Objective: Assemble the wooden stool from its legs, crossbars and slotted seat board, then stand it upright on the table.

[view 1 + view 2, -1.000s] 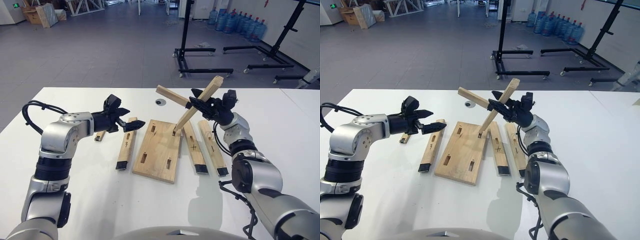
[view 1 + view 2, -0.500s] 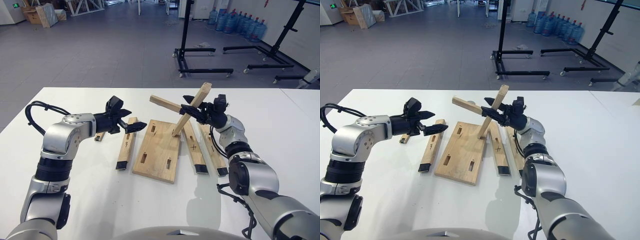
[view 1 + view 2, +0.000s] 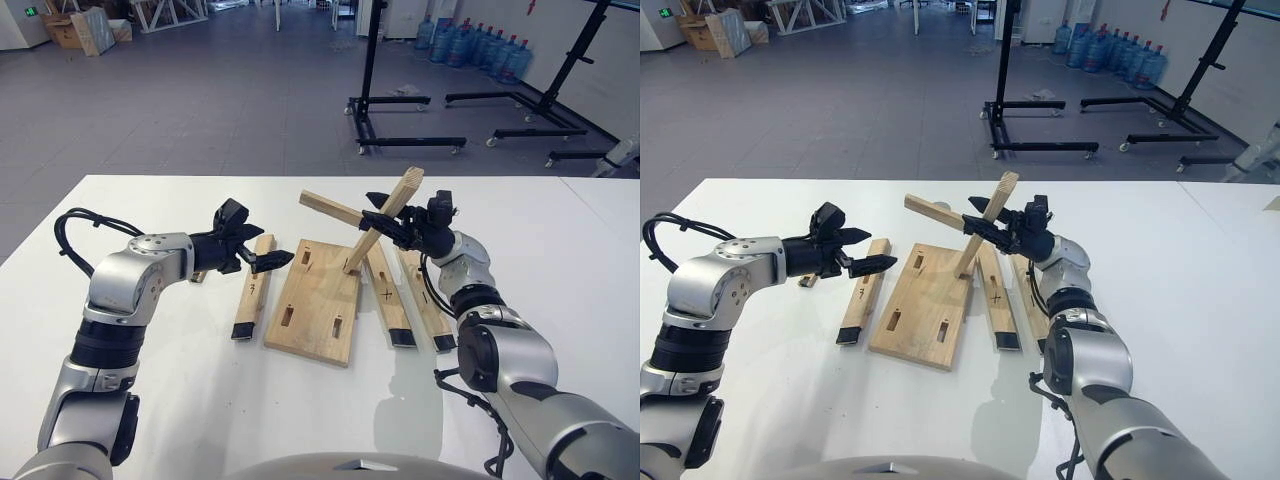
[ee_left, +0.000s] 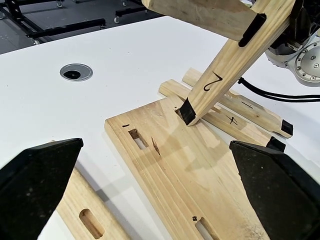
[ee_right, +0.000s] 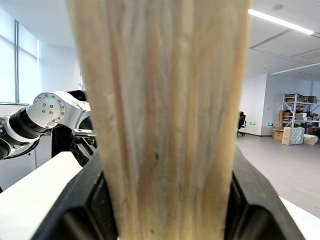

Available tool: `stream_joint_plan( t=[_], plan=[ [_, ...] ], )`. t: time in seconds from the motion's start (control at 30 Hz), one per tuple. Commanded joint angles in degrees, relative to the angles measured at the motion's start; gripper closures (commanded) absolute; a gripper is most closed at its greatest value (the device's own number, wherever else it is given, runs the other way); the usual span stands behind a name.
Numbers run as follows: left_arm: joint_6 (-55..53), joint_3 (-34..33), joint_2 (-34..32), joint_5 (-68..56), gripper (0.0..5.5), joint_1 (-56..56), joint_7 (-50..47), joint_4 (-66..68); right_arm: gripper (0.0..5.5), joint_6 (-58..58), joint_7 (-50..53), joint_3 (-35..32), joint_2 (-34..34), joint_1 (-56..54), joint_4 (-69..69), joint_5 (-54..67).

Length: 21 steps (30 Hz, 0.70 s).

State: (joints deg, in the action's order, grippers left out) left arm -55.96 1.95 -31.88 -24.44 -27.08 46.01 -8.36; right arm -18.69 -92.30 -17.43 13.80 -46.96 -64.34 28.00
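On the white table [image 3: 180, 400], the slotted seat board [image 3: 318, 305] lies flat. The right gripper [image 3: 395, 222] is clenched midway up a tilted leg [image 3: 362, 248], whose black-capped foot touches the board at its far right slot. A crossbar [image 3: 330, 207] juts from the leg's upper part. The left gripper [image 3: 275, 246] hovers with jaws spread above another leg [image 3: 250, 290], which lies just left of the board.

A white table [image 3: 200, 400] bears a round grommet [image 3: 321, 204], with black wheeled stands [image 3: 410, 141] beyond it and blue water jugs [image 3: 480, 45] far right.
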Motion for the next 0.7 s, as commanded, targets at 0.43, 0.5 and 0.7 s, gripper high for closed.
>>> stream_joint_plan(
  t=[0.43,0.5,0.7],
  plan=[
    [0.9,1.6,-0.5,-0.2,0.1,1.2,-1.6,-1.3,3.39,-3.7,-0.1,2.1,0.1,-1.2,0.0,-1.8],
    [1.1,1.9,-0.5,0.0,0.1,1.3,-1.7,-1.4,3.39,-3.9,-0.1,2.3,-0.1,-1.2,-0.2,-1.8],
    [1.3,2.3,-0.3,-0.2,0.1,1.0,-1.6,-1.1,3.39,-3.4,-0.2,3.2,-0.9,-0.4,0.2,-1.9]
  ],
)
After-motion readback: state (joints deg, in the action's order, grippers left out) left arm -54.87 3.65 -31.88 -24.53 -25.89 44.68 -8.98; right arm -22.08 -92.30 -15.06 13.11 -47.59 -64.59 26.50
